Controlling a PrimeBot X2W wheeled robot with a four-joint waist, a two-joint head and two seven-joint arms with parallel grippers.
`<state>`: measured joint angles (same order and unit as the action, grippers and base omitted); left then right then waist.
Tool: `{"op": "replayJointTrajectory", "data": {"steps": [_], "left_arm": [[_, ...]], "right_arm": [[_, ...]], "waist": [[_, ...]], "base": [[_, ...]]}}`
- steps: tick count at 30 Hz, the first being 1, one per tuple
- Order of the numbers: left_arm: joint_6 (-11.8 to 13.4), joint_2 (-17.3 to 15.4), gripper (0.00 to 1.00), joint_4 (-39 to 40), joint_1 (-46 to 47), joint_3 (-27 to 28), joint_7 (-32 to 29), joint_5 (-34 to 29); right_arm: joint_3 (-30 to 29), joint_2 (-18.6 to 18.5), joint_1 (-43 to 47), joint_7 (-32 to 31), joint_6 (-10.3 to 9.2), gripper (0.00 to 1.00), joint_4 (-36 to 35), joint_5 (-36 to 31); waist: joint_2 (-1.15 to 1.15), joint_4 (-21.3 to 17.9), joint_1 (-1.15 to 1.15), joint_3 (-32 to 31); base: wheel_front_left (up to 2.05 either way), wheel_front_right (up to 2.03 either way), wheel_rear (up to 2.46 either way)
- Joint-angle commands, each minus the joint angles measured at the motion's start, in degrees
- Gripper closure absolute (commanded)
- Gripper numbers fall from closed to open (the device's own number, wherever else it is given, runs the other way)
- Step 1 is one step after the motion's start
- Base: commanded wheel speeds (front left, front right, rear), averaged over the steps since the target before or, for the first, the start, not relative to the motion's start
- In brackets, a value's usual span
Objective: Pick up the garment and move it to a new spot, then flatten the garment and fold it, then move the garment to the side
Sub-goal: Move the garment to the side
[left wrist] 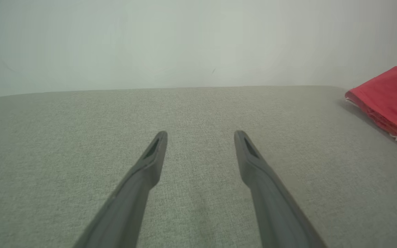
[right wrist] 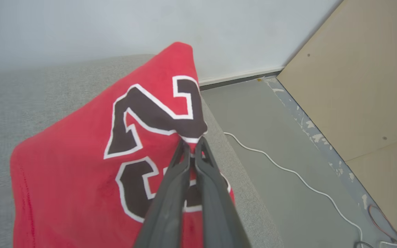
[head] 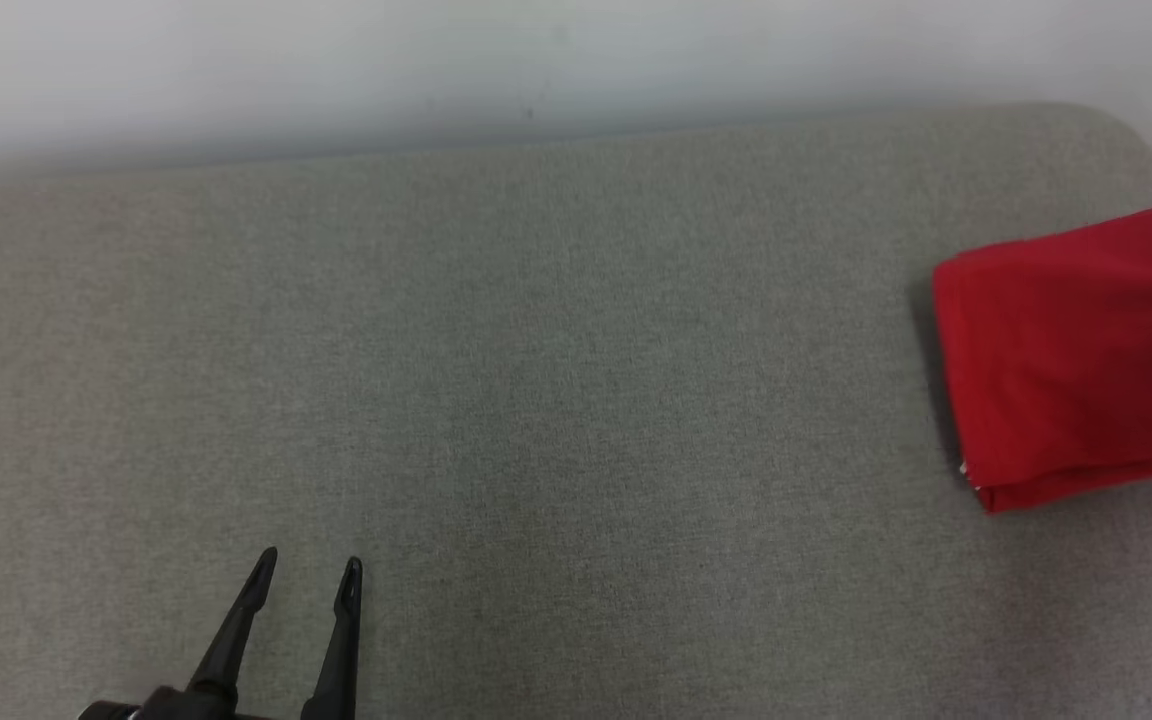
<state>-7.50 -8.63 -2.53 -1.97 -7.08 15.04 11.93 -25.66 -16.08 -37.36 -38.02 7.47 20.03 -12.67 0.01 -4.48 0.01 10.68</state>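
1. Right pincer (right wrist: 193, 143): clamped on the folded red garment (right wrist: 64, 172) at the grey cushion's (head: 536, 400) right end.
2. Left pincer (head: 308, 572): spread, empty, well apart.
3. Step judged: moving garment aside; next, set down, release.

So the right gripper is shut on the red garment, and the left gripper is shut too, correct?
No: the left gripper is open, its jaws wide apart, as the left wrist view shows. The right gripper is shut on the red garment.
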Motion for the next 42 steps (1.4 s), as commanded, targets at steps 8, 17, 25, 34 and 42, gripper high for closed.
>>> {"op": "replayJointTrajectory", "data": {"steps": [8, 17, 25, 34, 42], "left_arm": [[0.09, -3.79, 0.0, 1.4, 1.5, -1.69, 0.07, -0.52], [0.09, -3.01, 0.0, 4.61, 1.98, -1.06, 0.07, -0.63], [0.3, 0.71, 0.0, 4.17, -0.19, 1.56, 0.08, 1.51], [1.42, 4.11, 0.0, 1.13, -4.48, 6.31, 0.07, 3.0], [1.72, 5.21, 0.0, -4.48, -5.75, 8.8, 0.07, 3.2]], "right_arm": [[-13.56, 1.48, -3.55, 9.84, 0.03, 1.0, 5.36, -11.04], [-13.94, 3.39, -4.47, 25.56, 0.03, 0.0, 7.71, -17.78], [-3.43, 4.82, -2.74, 37.75, 0.03, 0.0, 11.86, -14.3], [11.54, 6.52, 11.1, 44.35, 0.03, 0.0, 7.67, -0.32], [16.97, 8.41, 27.94, 45.6, 0.03, 0.0, -1.28, 10.18]], "waist": [[-0.01, 0.88, -0.01, 6.85], [-0.01, 0.56, -0.01, 5.24], [-0.01, 0.1, -0.01, -1.66], [-0.01, 2.18, -0.01, -12.37], [-0.01, 4.16, -0.01, -17.27]], "base": [[0.0, 0.0, 0.0], [0.0, 0.0, 0.0], [0.0, 0.0, 0.0], [0.0, 0.0, 0.0], [0.0, 0.0, 0.0]]}}
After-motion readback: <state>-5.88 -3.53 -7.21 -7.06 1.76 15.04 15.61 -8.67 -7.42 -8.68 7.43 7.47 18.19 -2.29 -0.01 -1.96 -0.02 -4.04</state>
